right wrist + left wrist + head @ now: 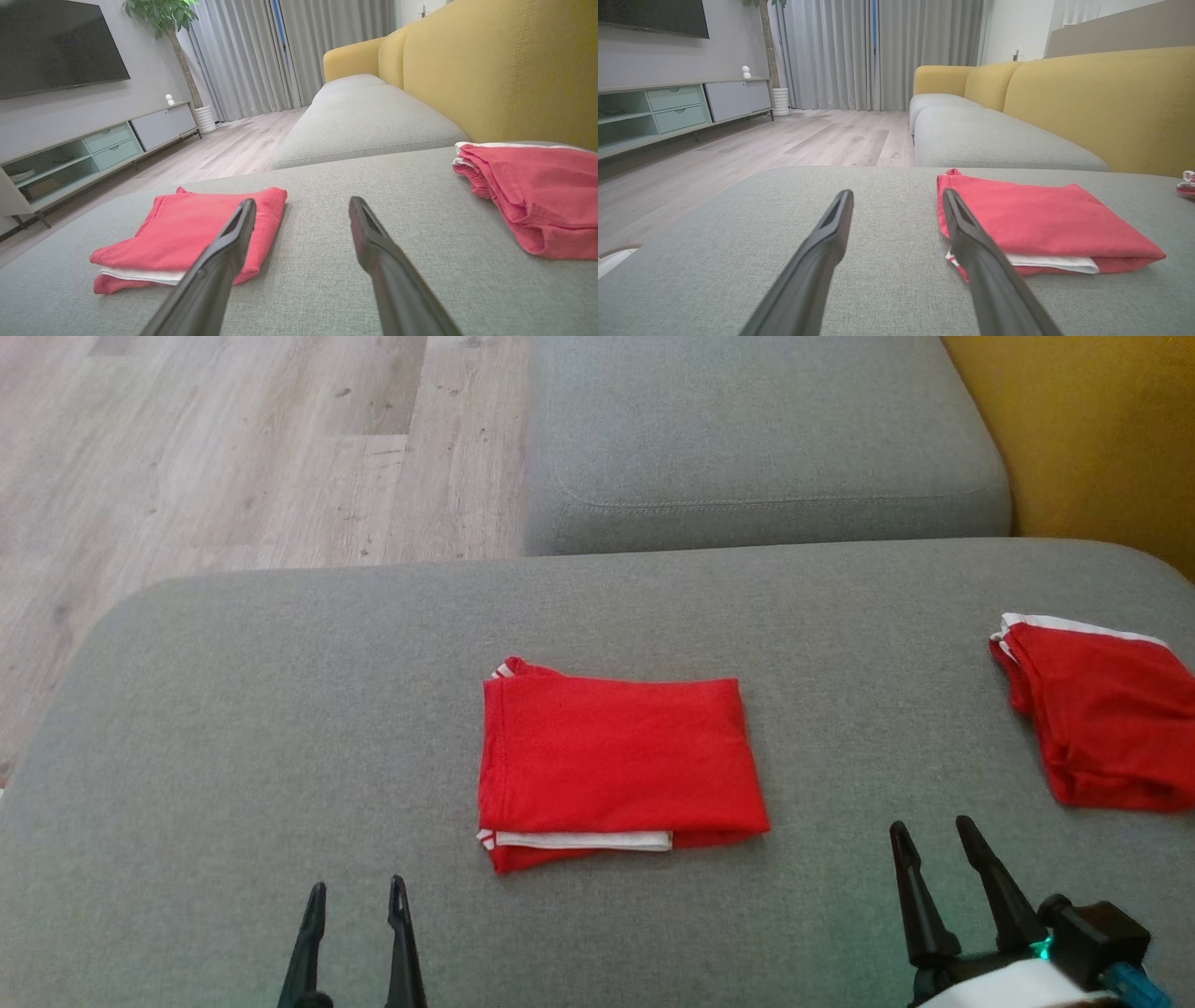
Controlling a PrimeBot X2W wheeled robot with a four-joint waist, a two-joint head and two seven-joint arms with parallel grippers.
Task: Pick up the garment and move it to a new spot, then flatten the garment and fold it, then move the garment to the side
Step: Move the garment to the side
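Grey sofa cushion [233, 709] lies flat before me, wood floor [233, 448] beyond its left edge, yellow backrest [1092, 429] far right. I see the folded red garment [616, 761] at the cushion's middle, bare fabric all round. A second red garment [1102, 719] sits near the right edge. My left gripper [358, 885] and right gripper [931, 823] hover near me, jaws apart, empty. Wrist views add curtains [878, 51] and a television [56, 46].

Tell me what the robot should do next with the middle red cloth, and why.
Probably reach the right gripper toward the near edge of the folded garment. It is folded; both that and the left gripper stand open, clear of it; a second garment lies to the right, so moving it aside seems all that remains.
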